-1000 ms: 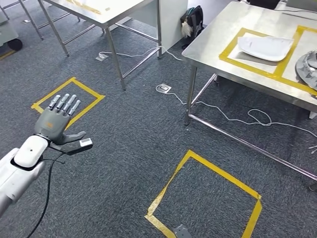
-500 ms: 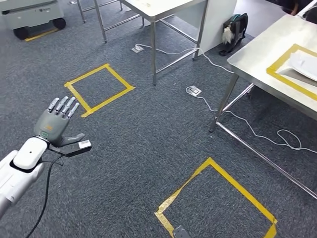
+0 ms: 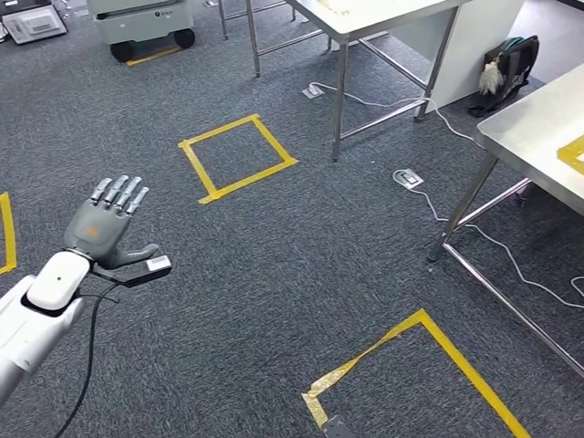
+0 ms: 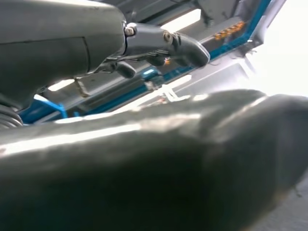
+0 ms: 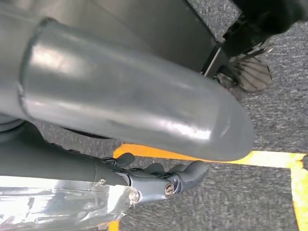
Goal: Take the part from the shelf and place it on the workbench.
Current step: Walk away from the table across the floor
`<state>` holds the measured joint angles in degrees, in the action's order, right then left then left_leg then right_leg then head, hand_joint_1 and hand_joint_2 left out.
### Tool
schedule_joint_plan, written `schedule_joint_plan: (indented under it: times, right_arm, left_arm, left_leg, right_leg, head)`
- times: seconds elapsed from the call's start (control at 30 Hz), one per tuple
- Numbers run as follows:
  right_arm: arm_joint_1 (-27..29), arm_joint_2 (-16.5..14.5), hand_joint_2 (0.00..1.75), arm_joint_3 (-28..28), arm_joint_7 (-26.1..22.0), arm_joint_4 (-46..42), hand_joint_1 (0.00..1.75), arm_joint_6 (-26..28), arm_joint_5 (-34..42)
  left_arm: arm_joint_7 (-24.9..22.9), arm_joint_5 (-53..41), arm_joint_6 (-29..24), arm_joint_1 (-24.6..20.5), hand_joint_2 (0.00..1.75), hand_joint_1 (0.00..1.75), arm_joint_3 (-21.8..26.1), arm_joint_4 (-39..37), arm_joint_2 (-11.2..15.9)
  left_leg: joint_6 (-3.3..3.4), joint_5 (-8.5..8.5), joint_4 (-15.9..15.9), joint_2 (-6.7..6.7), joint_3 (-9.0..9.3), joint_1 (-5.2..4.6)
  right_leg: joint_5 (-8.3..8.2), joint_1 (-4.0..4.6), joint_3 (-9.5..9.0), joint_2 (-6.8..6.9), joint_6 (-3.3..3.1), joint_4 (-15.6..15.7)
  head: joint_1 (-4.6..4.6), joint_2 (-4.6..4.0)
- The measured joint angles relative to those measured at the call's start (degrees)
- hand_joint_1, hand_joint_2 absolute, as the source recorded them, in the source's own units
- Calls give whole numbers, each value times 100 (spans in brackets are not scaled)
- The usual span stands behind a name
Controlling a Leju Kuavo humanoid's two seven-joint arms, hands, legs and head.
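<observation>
My left hand (image 3: 103,224) is held out low at the left over the grey carpet, palm down, fingers straight and apart, with nothing in it. In the left wrist view its fingers (image 4: 167,43) stretch out under ceiling lights beside the thick thumb (image 4: 181,159). In the right wrist view my right hand (image 5: 156,180) hangs over the carpet and a yellow tape line (image 5: 275,159), its dark fingers loose and apart from the thumb (image 5: 127,101), holding nothing. A corner of the steel workbench (image 3: 537,128) with yellow tape (image 3: 575,151) shows at the right edge.
A second steel table (image 3: 371,14) stands at the back. Yellow tape squares (image 3: 234,155) (image 3: 427,365) mark the floor. A white cable (image 3: 447,214) and a floor socket (image 3: 408,178) lie by the workbench leg. A wheeled cart (image 3: 141,23) stands far left, a dark bag (image 3: 513,59) far right.
The camera has turned left, so the whole scene has slid right. The workbench's white part has passed out at the right edge. My left hand keeps its pose.
</observation>
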<state>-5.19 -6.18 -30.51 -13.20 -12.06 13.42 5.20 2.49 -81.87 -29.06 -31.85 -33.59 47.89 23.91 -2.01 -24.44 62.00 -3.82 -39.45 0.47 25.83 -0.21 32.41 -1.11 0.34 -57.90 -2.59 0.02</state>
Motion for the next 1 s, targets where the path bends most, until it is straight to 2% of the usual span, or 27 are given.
schedule_joint_plan:
  times: [0.03, 0.07, 0.1, 0.13, 0.17, 0.2, 0.23, 0.27, 0.3, 0.33, 0.4, 0.43, 0.47, 0.53, 0.57, 0.6, 0.63, 0.67, 0.7, 0.73, 0.77, 0.8, 0.83, 0.9, 0.93, 1.0]
  right_arm:
    - [7, 2, 0, 0, -2, 0, 0, 0, 0]
    - [16, 5, 0, 0, -1, 1, 0, 0, 0]
    - [23, 10, 0, 0, -1, 1, 0, 0, 1]
    - [26, 14, 0, 0, 0, 2, 0, 0, 1]
    - [26, 16, 0, 0, -1, 2, 0, 0, 1]
    - [23, 17, 0, 0, -2, 2, 0, 0, 2]
    - [19, 18, 0, 1, -2, 2, 0, 0, 2]
    - [16, 20, 0, 1, -3, 2, 0, 1, 2]
    - [14, 22, 0, 2, -4, 2, 0, 2, 2]
    - [14, 25, 0, 2, -5, 2, 0, 3, 2]
    - [12, 28, 0, 3, -8, 2, 0, 4, 3]
    - [10, 28, 0, 4, -9, 1, 0, 4, 3]
    - [8, 28, 0, 4, -11, 1, 0, 4, 3]
    - [14, 29, 0, 4, -15, 1, 0, 4, 2]
    - [25, 31, 0, 4, -14, 2, 0, 4, 2]
    - [36, 33, 0, 4, -13, 4, 0, 4, 2]
    - [42, 36, 0, 4, -12, 5, 0, 3, 2]
    - [43, 37, 0, 4, -11, 6, 0, 3, 2]
    - [40, 37, 0, 4, -11, 7, 0, 4, 2]
    - [37, 37, 0, 4, -11, 7, 0, 4, 2]
    - [34, 37, 0, 4, -12, 8, 0, 4, 2]
    - [33, 37, 0, 4, -12, 10, 0, 3, 3]
    - [31, 37, 0, 4, -11, 13, 0, 2, 3]
    - [27, 36, 0, 5, -10, 15, 0, 1, 3]
    - [21, 36, 0, 6, -11, 15, 0, 1, 3]
    - [14, 36, 0, 6, -15, 16, 0, -1, 3]
  left_arm:
    - [0, -1, 1, -12, 0, 0, -1, 0, -11]
    - [0, -3, 3, -13, 0, 0, -3, 0, -27]
    - [0, -8, 9, -3, 0, 0, -4, 0, -41]
    - [0, -14, 16, 7, 0, 0, -5, 0, -51]
    - [0, -20, 22, 8, 0, 0, -5, 0, -57]
    - [0, -24, 27, 1, 0, 0, -5, 0, -62]
    - [-1, -26, 29, -15, 0, 0, -5, 0, -66]
    - [-1, -28, 30, -35, 0, 0, -5, 1, -75]
    - [-1, -31, 32, -53, 0, 0, -5, 1, -86]
    - [-2, -33, 33, -64, 0, 0, -5, 2, -97]
    - [-2, -37, 37, -65, 0, 0, -4, 2, -104]
    - [-2, -38, 37, -68, 0, 0, -3, 2, -102]
    - [-2, -38, 37, -77, 0, 0, -2, 2, -102]
    - [-2, -39, 37, -101, 0, 0, -2, 2, -117]
    - [-2, -40, 38, -103, 0, 0, -4, 2, -130]
    - [-2, -42, 38, -97, 0, 0, -8, 2, -143]
    - [-2, -43, 39, -89, 0, 0, -12, 2, -154]
    - [-2, -43, 39, -83, 0, 0, -15, 2, -160]
    - [-2, -43, 39, -83, 0, 0, -15, 2, -163]
    - [-2, -43, 39, -86, 0, 0, -14, 2, -165]
    - [-2, -43, 39, -95, 0, 0, -12, 2, -166]
    - [-3, -44, 38, -103, 0, 0, -11, 3, -169]
    - [-5, -49, 38, -106, 0, 0, -11, 3, -171]
    - [-9, -58, 36, -90, 0, 0, -11, 4, -158]
    - [-11, -62, 35, -79, 0, 0, -10, 4, -147]
    - [-14, -66, 32, -94, 0, 0, -9, 4, -136]
  left_leg:
    - [-22, -197, 383, 161, -177, -5]
    - [-43, -359, 766, 249, -353, 4]
    - [-60, -439, 1027, 292, -465, 15]
    - [-72, -411, 1082, 312, -475, 27]
    - [-82, -290, 917, 338, -371, 39]
    - [-88, -107, 571, 401, -166, 47]
    - [-97, 41, 166, 544, 69, 37]
    - [-74, 141, -180, 666, 259, 21]
    - [-40, 183, -401, 758, 373, 1]
    - [3, 173, -492, 789, 407, -21]
    - [102, 182, -509, 643, 389, -29]
    - [136, 186, -515, 570, 388, -23]
    - [172, 194, -520, 502, 390, -15]
    - [225, 205, -525, 372, 388, -4]
    - [243, 210, -524, 297, 384, -4]
    - [250, 212, -523, 214, 380, -5]
    - [251, 214, -522, 128, 379, -5]
    - [247, 217, -520, 41, 380, -2]
    - [240, 220, -517, -44, 382, 4]
    - [226, 225, -514, -123, 380, 12]
    - [204, 228, -498, -201, 365, 12]
    - [172, 240, -490, -274, 342, 17]
    - [133, 259, -492, -346, 314, 25]
    - [52, 308, -520, -481, 270, 54]
    - [25, 296, -506, -441, 246, 55]
    - [-10, 89, -193, -128, 82, 32]
  right_leg:
    - [-3, 7, 3, 73, -13, 7]
    - [-2, 13, 9, 155, -20, 8]
    - [1, 17, 15, 236, -23, 7]
    - [4, 18, 17, 316, -23, 6]
    - [9, 18, 17, 393, -17, 4]
    - [18, 17, 10, 466, -4, 1]
    - [34, 29, 2, 535, 18, -4]
    - [56, 49, -2, 598, 47, -18]
    - [73, 71, -10, 660, 75, -25]
    - [89, 92, -18, 721, 99, -26]
    - [121, 90, -32, 829, 146, -21]
    - [176, 75, -16, 766, 176, -73]
    - [277, 60, 48, 638, 204, -225]
    - [607, 43, 355, 285, 230, -901]
    - [764, 43, 561, 189, 228, -1315]
    - [848, 44, 737, 139, 224, -1634]
    - [821, 44, 827, 115, 217, -1748]
    - [689, 40, 810, 96, 207, -1637]
    - [479, 29, 687, 44, 199, -1318]
    - [271, 6, 511, -88, 195, -905]
    - [131, -26, 328, -229, 193, -524]
    - [54, -46, 202, -347, 191, -263]
    - [41, -53, 142, -409, 181, -146]
    - [28, -39, 128, -303, 126, -120]
    - [9, -35, 125, -233, 87, -107]
    - [-29, -32, 116, -85, 12, -62]
  head:
    - [-13, 0]
    - [-14, 0]
    - [-15, 0]
    - [-16, 0]
    - [-16, 0]
    - [-16, 0]
    - [-16, 0]
    - [-17, 0]
    - [-10, 0]
    - [-6, 0]
    - [3, 0]
    - [3, 0]
    - [10, 0]
    - [27, 0]
    - [32, 0]
    - [36, 0]
    - [37, 0]
    - [36, 0]
    - [37, 0]
    - [37, 0]
    - [36, 0]
    - [33, 0]
    - [33, 0]
    - [29, 0]
    - [26, 0]
    - [-4, 0]
